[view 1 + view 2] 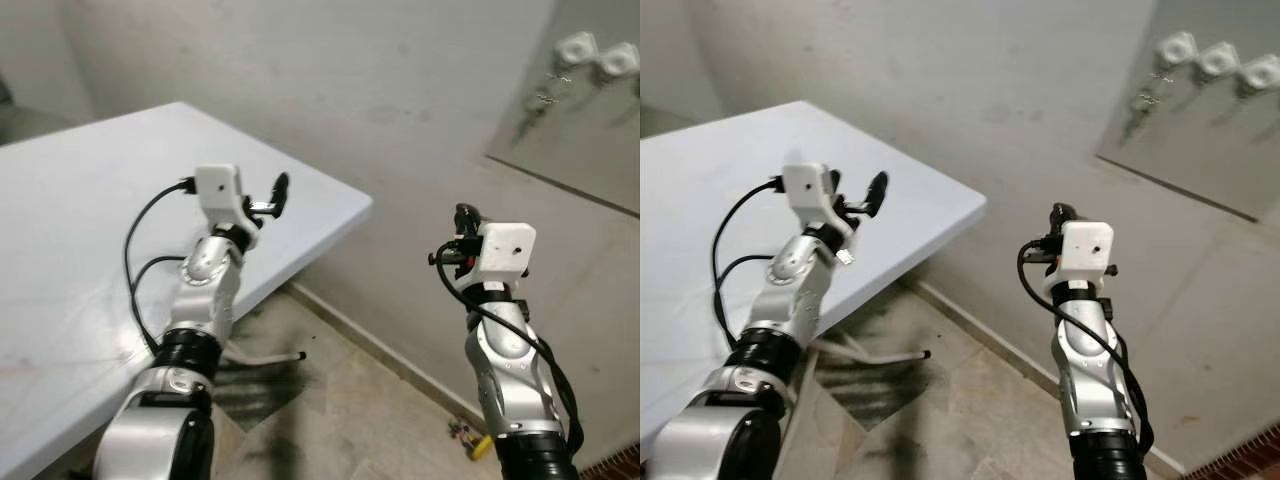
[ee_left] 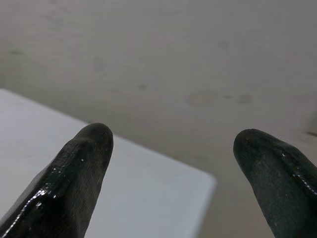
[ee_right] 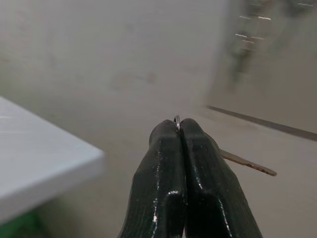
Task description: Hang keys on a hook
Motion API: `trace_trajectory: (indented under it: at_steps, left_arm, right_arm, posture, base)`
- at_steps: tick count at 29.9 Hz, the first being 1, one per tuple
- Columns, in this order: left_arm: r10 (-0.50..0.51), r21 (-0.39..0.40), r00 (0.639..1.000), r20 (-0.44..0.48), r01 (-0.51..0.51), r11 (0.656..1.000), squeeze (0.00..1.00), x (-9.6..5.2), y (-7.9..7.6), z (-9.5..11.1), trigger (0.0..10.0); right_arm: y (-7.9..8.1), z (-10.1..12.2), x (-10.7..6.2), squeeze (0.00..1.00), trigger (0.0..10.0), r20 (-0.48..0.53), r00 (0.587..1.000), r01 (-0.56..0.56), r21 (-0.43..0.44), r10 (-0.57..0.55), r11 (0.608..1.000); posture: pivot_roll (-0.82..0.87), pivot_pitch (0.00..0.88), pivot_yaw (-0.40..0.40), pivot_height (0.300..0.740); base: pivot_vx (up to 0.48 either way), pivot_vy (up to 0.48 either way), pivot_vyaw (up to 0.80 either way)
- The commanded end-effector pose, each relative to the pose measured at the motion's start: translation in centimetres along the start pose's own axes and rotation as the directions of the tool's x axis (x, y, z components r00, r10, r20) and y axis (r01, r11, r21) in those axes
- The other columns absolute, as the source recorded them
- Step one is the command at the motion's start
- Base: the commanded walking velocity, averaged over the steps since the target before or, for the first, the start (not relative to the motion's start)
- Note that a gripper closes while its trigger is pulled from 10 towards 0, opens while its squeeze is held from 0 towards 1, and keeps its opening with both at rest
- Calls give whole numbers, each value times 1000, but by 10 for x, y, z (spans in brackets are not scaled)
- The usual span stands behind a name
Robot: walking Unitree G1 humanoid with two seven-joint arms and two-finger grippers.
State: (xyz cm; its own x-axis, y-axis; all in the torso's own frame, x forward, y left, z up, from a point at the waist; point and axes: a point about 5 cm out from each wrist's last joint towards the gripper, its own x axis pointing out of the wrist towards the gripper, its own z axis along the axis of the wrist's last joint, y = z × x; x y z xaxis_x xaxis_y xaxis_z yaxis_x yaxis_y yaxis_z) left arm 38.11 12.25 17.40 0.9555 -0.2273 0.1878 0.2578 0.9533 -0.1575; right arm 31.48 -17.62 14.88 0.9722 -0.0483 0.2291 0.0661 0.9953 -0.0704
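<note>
Right gripper [image 3: 179, 130] pinched fully closed on the keys [image 3: 247, 162] by their ring, well short of the wall hooks [image 1: 1218, 62]. Left gripper [image 2: 173, 144] spread wide, empty, over the table [image 1: 90, 200]. Risk: thin ring slipping from the fingertips during the reach.

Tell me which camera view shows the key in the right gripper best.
The right wrist view: the right gripper has its jaws shut on the key ring, and the key sticks out sideways past the fingers. In both eye views the key is hidden behind the white camera housing on that wrist.
</note>
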Motion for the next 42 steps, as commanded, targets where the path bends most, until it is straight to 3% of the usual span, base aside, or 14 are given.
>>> trace_trajectory:
  at_steps: [1, 9, 26, 42]
  left_arm:
    - [-33, 16, 999, 1, 33, 999, 0, 2, -6, 3, 10000]
    - [-53, 9, 999, -6, 53, 999, 0, 2, -11, 1, 10000]
    - [-89, -25, 996, -23, 88, 996, 0, 0, -14, -1, 10000]
    - [-113, -34, 994, -12, 112, 993, 0, 0, -16, 1, 10000]
  right_arm:
    - [0, 6, 2, 0, 10000, 20, 1000, 9, 0, -9, 1000]
    - [0, 6, 0, 0, 10000, 21, 1000, 20, 4, -20, 1000]
    - [0, 7, 0, 0, 10000, 28, 999, 46, -4, -46, 999]
    - [0, 7, -1, 0, 10000, 29, 999, 45, -5, -45, 999]
  posture:
    - [-31, 0, -22, 732]
    - [-32, 0, -21, 732]
    - [-33, 0, -24, 732]
    - [-35, 0, -24, 732]
  base:
    - [0, 0, -744]
    - [0, 0, -715]
    - [0, 0, 0]
    - [366, 0, 0]
